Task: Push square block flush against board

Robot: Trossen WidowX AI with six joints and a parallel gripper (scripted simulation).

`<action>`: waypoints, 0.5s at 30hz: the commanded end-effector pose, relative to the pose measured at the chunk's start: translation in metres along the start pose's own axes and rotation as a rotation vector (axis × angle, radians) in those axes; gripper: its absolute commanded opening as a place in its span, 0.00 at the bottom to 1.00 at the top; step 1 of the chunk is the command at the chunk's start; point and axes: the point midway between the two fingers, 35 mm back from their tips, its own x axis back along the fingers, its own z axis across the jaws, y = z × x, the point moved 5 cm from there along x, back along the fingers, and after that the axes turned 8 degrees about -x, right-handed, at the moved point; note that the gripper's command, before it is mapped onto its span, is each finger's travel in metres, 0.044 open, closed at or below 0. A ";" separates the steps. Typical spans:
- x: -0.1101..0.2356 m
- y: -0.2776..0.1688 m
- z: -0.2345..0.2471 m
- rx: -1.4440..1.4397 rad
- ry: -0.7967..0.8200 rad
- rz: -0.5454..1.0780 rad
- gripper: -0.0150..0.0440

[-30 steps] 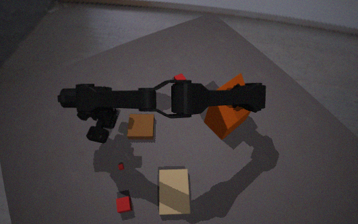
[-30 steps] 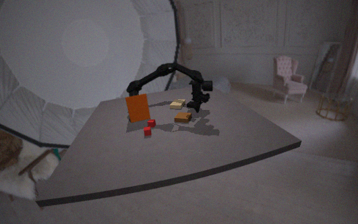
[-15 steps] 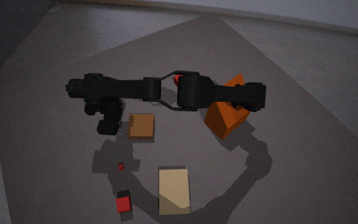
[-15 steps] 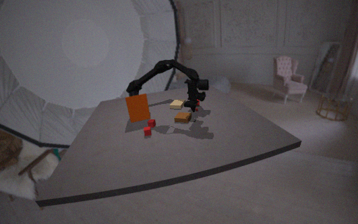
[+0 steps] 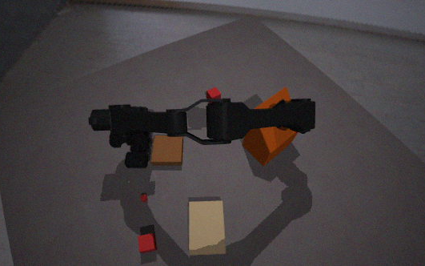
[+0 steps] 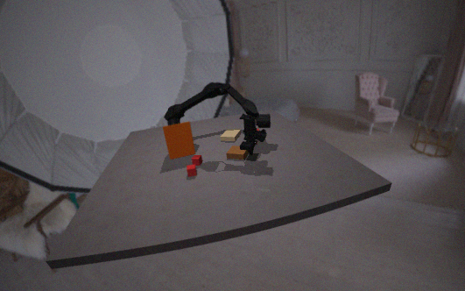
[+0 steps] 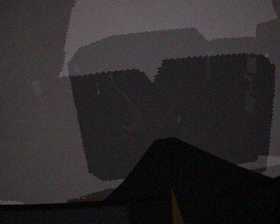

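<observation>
The square brown-orange block (image 5: pixel 167 150) (image 6: pixel 236 153) lies flat on the table. The pale tan rectangular board (image 5: pixel 206 222) (image 6: pixel 230 135) lies flat, apart from the block, below and right of it in the top view and behind it in the exterior view. A clear gap separates them. My gripper (image 5: pixel 137 159) (image 6: pixel 249 151) (image 7: pixel 164 148) is shut and holds nothing. It is low, close beside the block's left side in the top view; whether it touches cannot be told. The arm hangs over the block's far edge there. Brown slivers show low in the wrist view.
A large orange box (image 5: pixel 274 140) (image 6: pixel 179 140) stands near the arm's base. Red cubes (image 5: pixel 214 94) (image 6: pixel 192 171) lie about: another cube (image 5: pixel 146 243) is left of the board in the top view, and a tiny one (image 5: pixel 143 197) lies between it and the block.
</observation>
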 end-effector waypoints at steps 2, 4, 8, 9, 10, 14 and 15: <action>-0.001 -0.004 0.000 -0.002 0.004 -0.001 0.25; -0.001 -0.005 0.000 -0.002 0.004 -0.001 0.25; -0.001 -0.009 0.000 -0.002 0.004 0.000 0.25; -0.001 -0.010 0.000 -0.002 0.004 0.000 0.25; -0.001 -0.011 0.000 -0.002 0.004 0.000 0.25; -0.001 -0.015 -0.001 -0.002 0.004 0.000 0.25; -0.001 -0.016 -0.001 -0.003 0.004 0.000 0.25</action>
